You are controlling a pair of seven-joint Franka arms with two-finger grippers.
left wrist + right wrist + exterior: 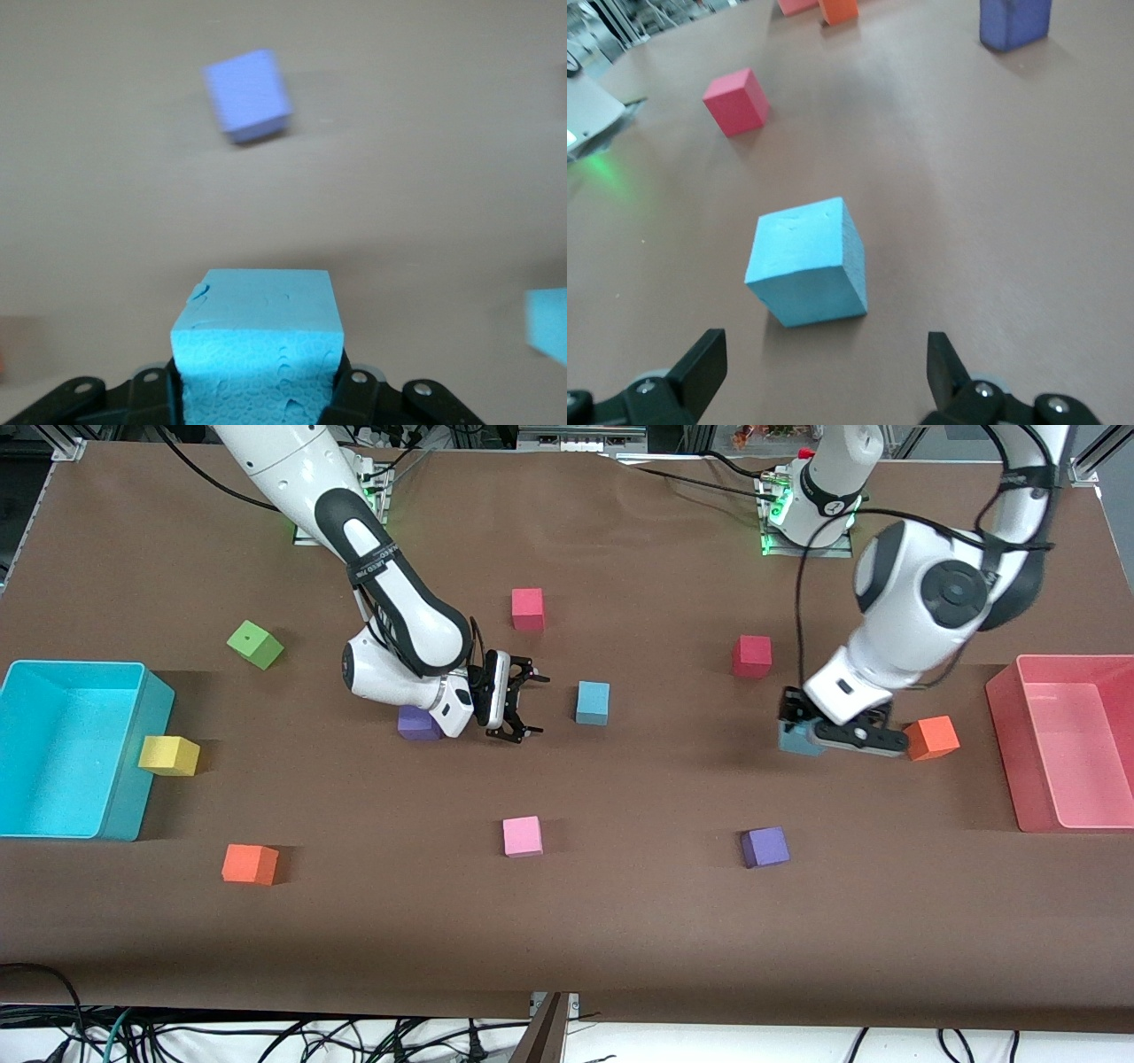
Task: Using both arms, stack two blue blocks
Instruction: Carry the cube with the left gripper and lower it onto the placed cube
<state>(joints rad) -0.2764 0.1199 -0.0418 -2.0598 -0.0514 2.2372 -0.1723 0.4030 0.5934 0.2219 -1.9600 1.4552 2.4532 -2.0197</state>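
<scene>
Held block: a small sky-blue foam cube (257, 332) sits clamped between the fingers of the left gripper (811, 737), toward the left arm's end of the table; it is lifted clear of the brown table cover (620, 921).
Free block: the second sky-blue foam cube (593, 702) rests on the table cover near the middle, just beside the right gripper (521, 707) and apart from it.
Left arm pose: the white jointed left arm (921, 615) bends down from its base, its wrist turned straight down at the table.
Right arm pose: the white jointed right arm (390, 593) slants low over the table with its gripper pointing sideways at the free block, fingers spread wide and holding nothing.
Left wrist view only: the held cube's upper face is smooth with a small dent at one corner, and its side is pitted; a blurred purple foam cube (248, 96) lies on the table cover.
Right wrist view only: the free block stands ahead of the two black fingertips (700, 365), touching neither.
Surroundings: a dark purple foam cube (418, 724) is partly hidden under the right arm's wrist; a pink foam cube (522, 836) lies nearer to the front camera than the free block.
</scene>
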